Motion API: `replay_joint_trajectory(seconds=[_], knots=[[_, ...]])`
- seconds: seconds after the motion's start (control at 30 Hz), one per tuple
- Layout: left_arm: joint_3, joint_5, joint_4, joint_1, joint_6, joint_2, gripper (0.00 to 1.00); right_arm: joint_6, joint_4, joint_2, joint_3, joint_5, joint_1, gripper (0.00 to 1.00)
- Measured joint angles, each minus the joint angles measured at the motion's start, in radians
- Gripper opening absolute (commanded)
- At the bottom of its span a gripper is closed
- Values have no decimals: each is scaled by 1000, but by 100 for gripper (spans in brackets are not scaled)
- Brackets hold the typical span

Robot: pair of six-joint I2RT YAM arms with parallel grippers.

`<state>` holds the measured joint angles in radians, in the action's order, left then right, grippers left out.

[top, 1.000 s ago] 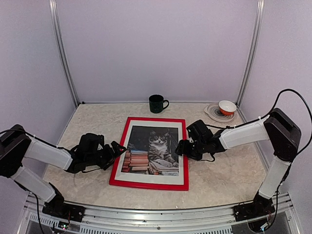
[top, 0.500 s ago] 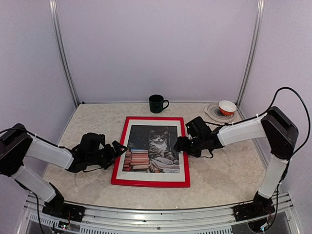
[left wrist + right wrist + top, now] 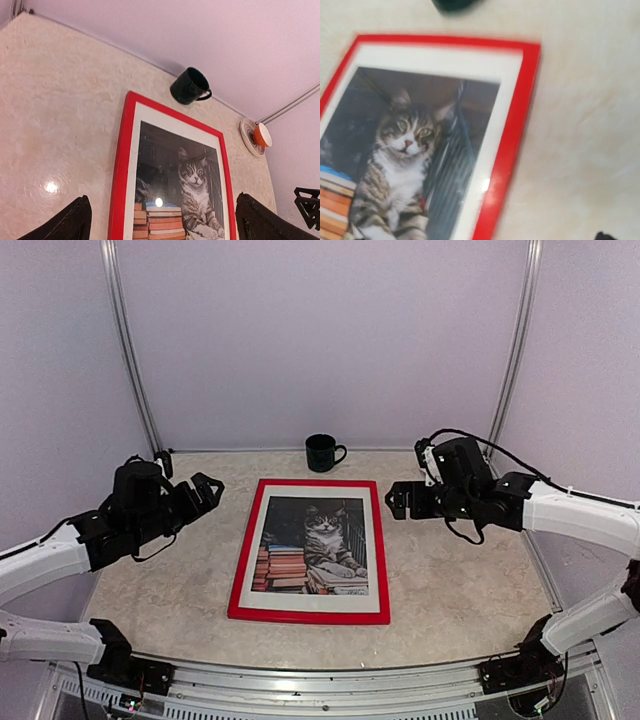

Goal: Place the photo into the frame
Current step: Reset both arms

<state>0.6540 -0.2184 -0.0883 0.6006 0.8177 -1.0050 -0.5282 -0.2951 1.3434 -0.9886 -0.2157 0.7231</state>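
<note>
On the middle of the tabletop [image 3: 450, 590], one red frame [image 3: 246, 548] lies flat with one cat photo [image 3: 312, 545] showing inside it, one dark mug [image 3: 321, 452] stands beyond its far edge, and the left gripper [image 3: 192, 480] and right gripper [image 3: 408, 478] hover either side, both spread wide, empty.

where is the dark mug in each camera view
top external: mug at back centre, just beyond the far edge of the frame
left wrist: mug in the upper middle, just past the far edge of the frame
right wrist: only a dark blur cut off at the top edge, probably the mug
shared landmark: the far red edge of the frame
</note>
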Motion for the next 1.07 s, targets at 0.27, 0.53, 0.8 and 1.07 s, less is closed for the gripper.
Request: replay_joint_trajectory(seconds=[0.27, 0.53, 0.8, 1.07], knots=[[83, -220, -190, -5, -284, 229, 99, 268, 2, -478, 209, -59, 0, 99], [-62, -311, -193, -11, -479, 426, 99, 322, -23, -724, 296, -105, 0, 99], [-98, -317, -188, -11, -536, 436, 99, 323, -47, -754, 300, -154, 0, 99], [-109, -320, -180, -12, -539, 462, 99, 322, -58, -785, 300, -194, 0, 99]])
